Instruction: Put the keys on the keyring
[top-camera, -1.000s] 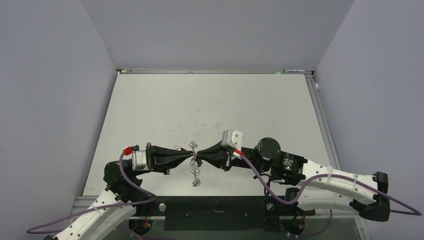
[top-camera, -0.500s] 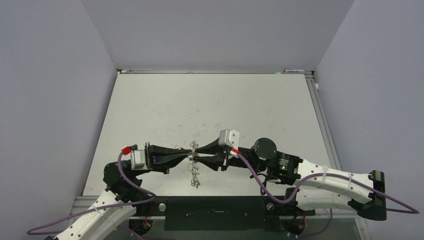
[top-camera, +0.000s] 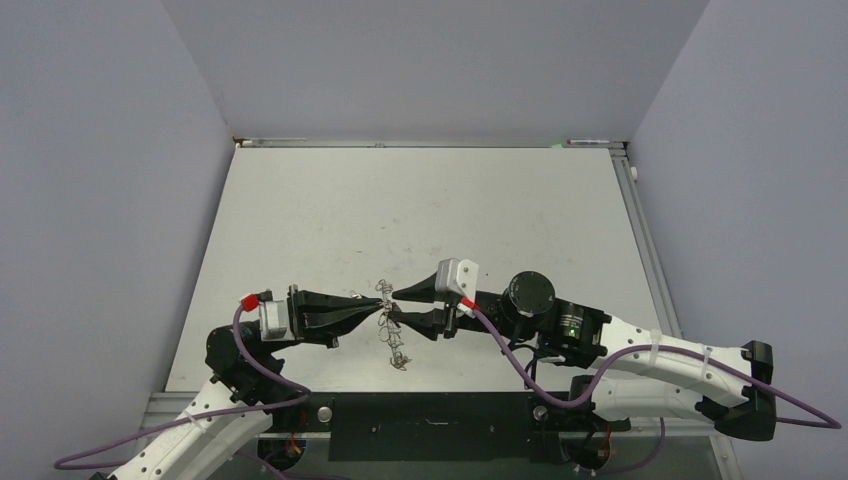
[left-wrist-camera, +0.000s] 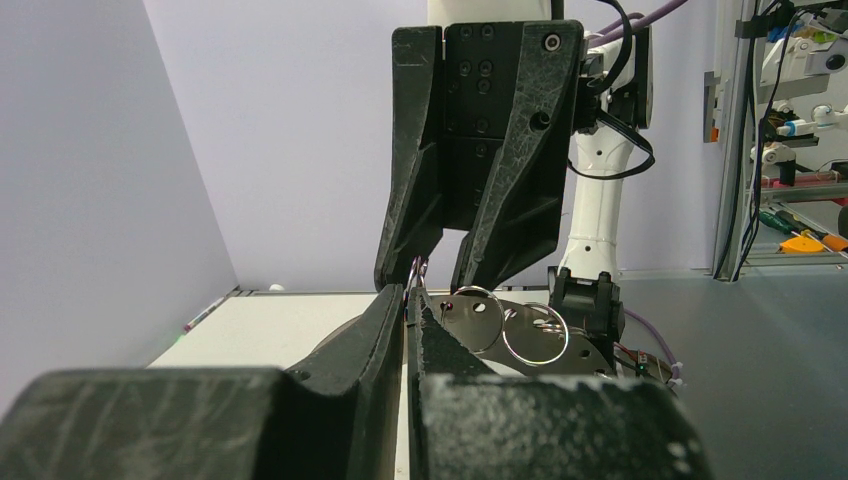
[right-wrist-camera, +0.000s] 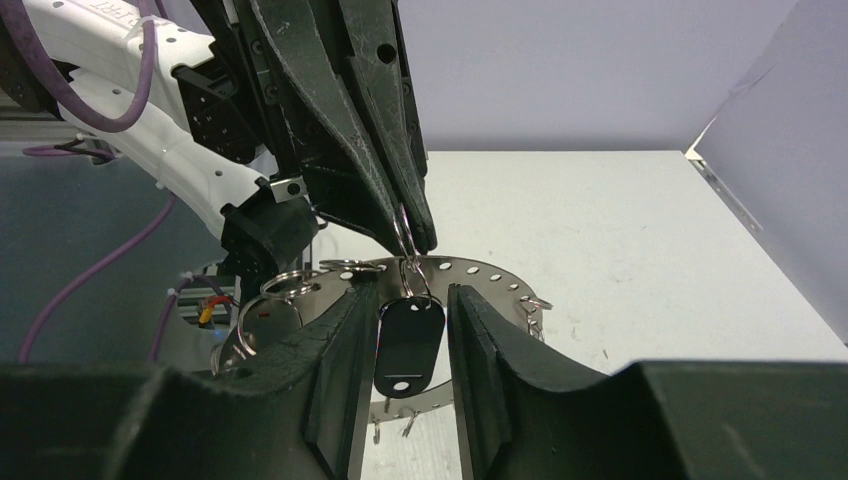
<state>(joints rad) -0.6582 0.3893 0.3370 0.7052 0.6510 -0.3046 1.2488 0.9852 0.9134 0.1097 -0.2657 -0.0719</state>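
**A:** Where is the open room?
**B:** The far worktop (top-camera: 420, 200) is open. Both arms meet near its front edge, with the walls well apart.
**A:** And the end effectors?
**B:** The left end effector (top-camera: 379, 307) is clenched on a wire loop (right-wrist-camera: 405, 250) at the rim of the hanging keyring (right-wrist-camera: 490, 275). The right end effector (top-camera: 392, 304) is released, with the black key tag (right-wrist-camera: 408, 335) between its fingers. A second earlier it was clenched.

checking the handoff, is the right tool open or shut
Open: the right tool has its fingers apart, the black tag hanging between them.
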